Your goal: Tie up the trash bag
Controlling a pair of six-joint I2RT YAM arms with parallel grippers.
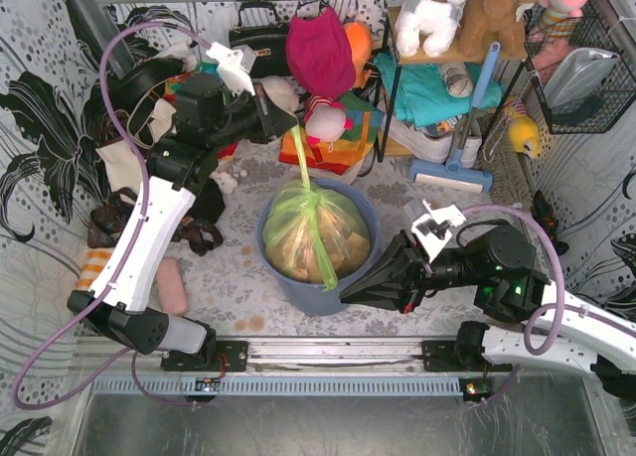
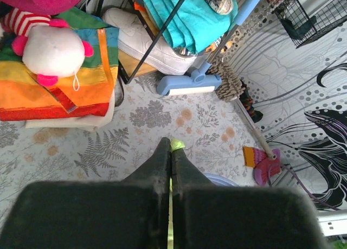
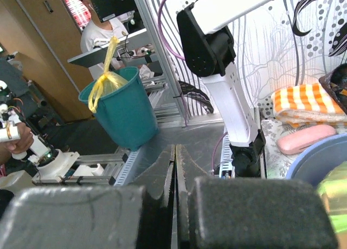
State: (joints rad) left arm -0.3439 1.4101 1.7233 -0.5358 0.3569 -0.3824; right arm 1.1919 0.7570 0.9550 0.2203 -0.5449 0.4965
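In the blue-grey bin [image 1: 298,295] sits the trash bag [image 1: 318,232], crumpled tan paper showing through and its neck gathered just above the rim. Beyond the bin, on its far side, the left gripper [image 1: 291,126] has its jaws clamped on a twisted green strand [image 1: 300,160] that runs taut from the bag's neck. That tension looks meant to cinch the knot. The left wrist view backs it up, with a sliver of green pinched at the fingertips [image 2: 162,151]. A second loose tail [image 1: 324,255] drapes slack over the bag toward the bin's near rim. At the bin's near-right side, the right gripper [image 1: 348,293] is squeezed fully closed on nothing, its tip just beside the rim. It's probably waiting to fetch that slack tail. I'd judge the knot unfinished.
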